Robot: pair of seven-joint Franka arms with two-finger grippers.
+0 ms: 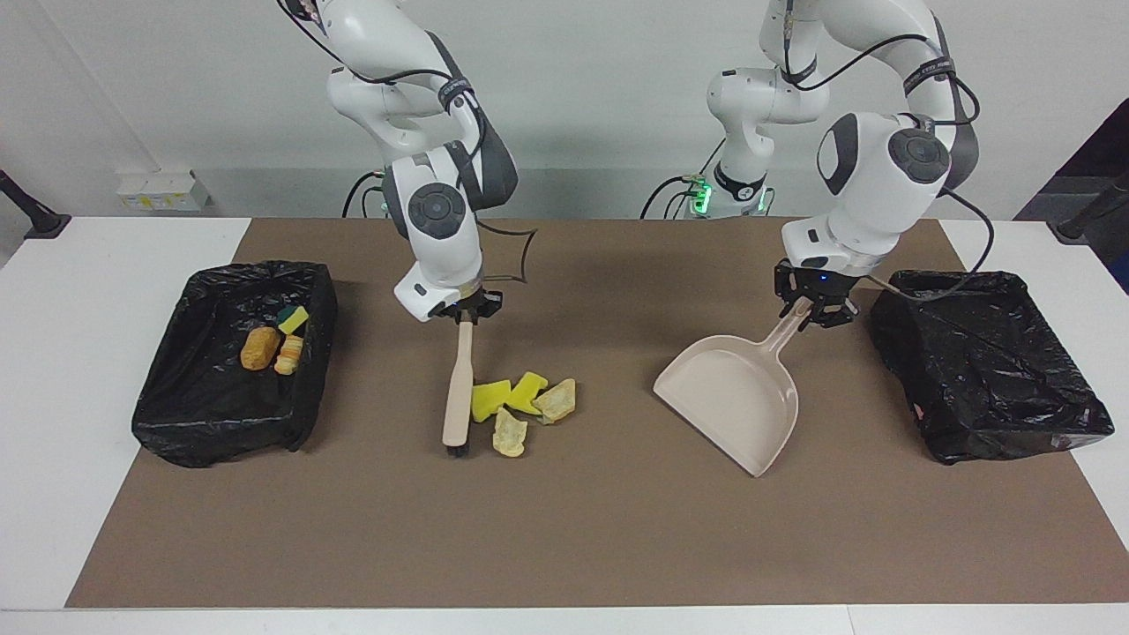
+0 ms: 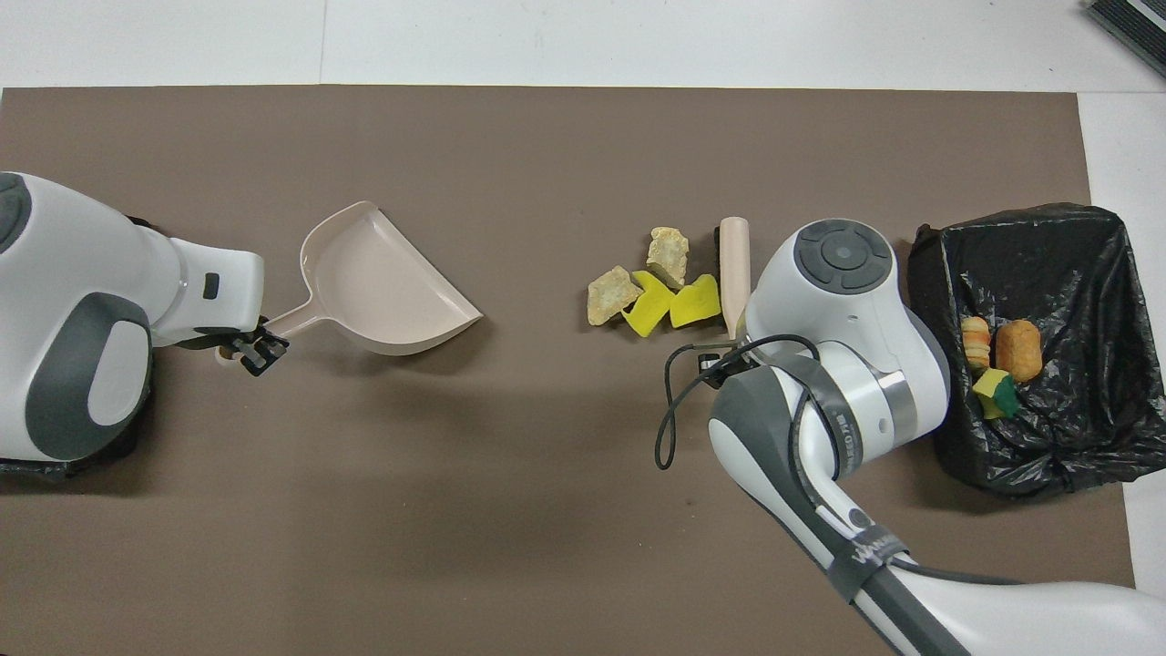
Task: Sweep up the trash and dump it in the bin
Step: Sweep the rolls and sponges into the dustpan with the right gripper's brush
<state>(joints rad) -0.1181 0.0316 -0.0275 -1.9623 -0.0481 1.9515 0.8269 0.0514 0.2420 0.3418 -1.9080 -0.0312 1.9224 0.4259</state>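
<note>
My right gripper [image 1: 465, 316] is shut on the handle of a beige brush [image 1: 459, 397], whose bristle end rests on the mat. Its head touches a bright yellow sponge chunk [image 1: 489, 399] of the trash. That chunk is pressed against another yellow chunk [image 2: 649, 305], with two tan lumps [image 1: 557, 399] [image 2: 669, 255] close by. My left gripper [image 1: 807, 309] is shut on the handle of the beige dustpan [image 1: 732, 401]. The dustpan is angled, with a wide gap of mat between it and the pile. The black-lined bin [image 1: 203, 414] at the right arm's end holds three scraps [image 2: 1016, 351].
A second black-lined bin [image 1: 983, 366] stands at the left arm's end, close beside my left gripper. Everything sits on a brown mat [image 1: 564, 529] over the white table. In the overhead view the left arm covers most of that second bin.
</note>
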